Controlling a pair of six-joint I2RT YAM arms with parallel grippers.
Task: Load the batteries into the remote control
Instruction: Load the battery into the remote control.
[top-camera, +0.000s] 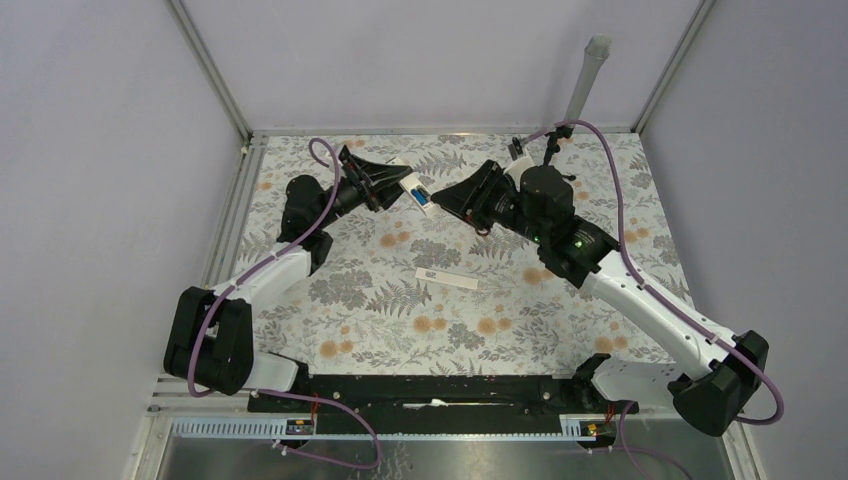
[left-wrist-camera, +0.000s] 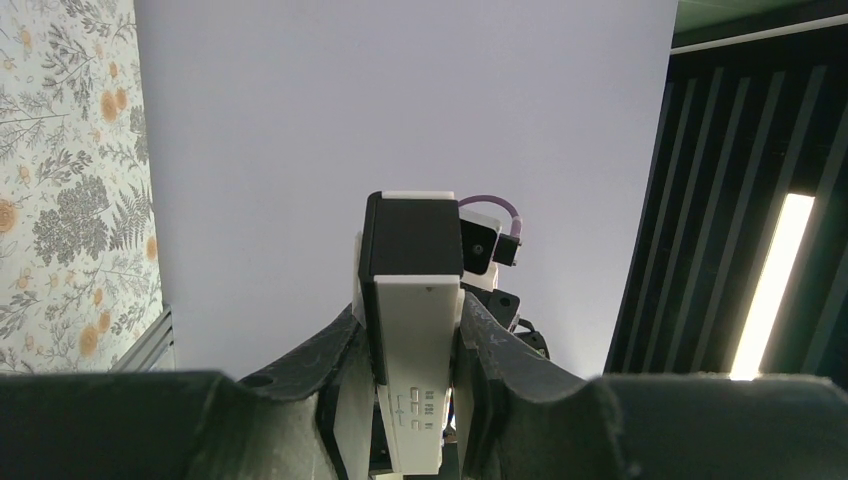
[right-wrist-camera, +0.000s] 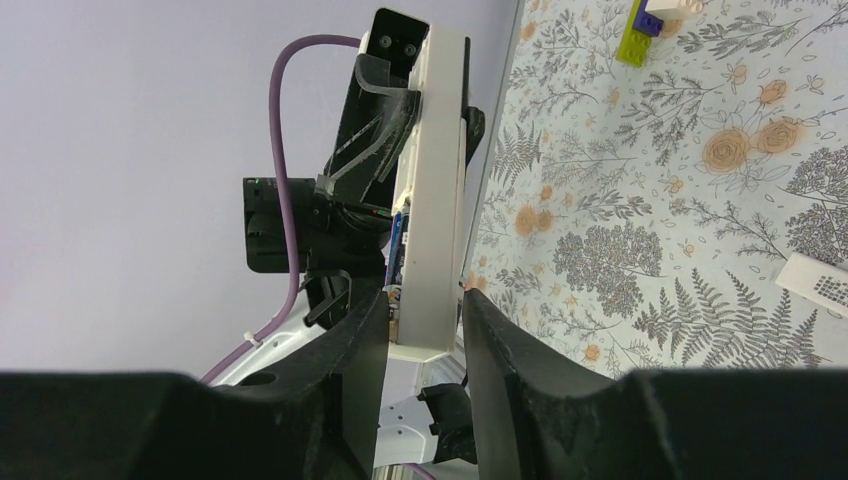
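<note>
White remote control (top-camera: 414, 191) clamped: left gripper (left-wrist-camera: 412, 325), right gripper (right-wrist-camera: 425, 305) not yet closed on it, near far table edge (top-camera: 440, 134).

There are two end effectors, one on the left (top-camera: 392, 187) and one on the right (top-camera: 447, 198). One remote control (top-camera: 410, 184) is in view. One blue battery (top-camera: 423, 198) shows in its recess; whether there is a second cannot be told. One flat white strip (top-camera: 447, 277) lies on the desk (top-camera: 400, 325), along with one lime-green brick (right-wrist-camera: 636, 38). One grey tube (top-camera: 588, 78) stands at the back.
</note>
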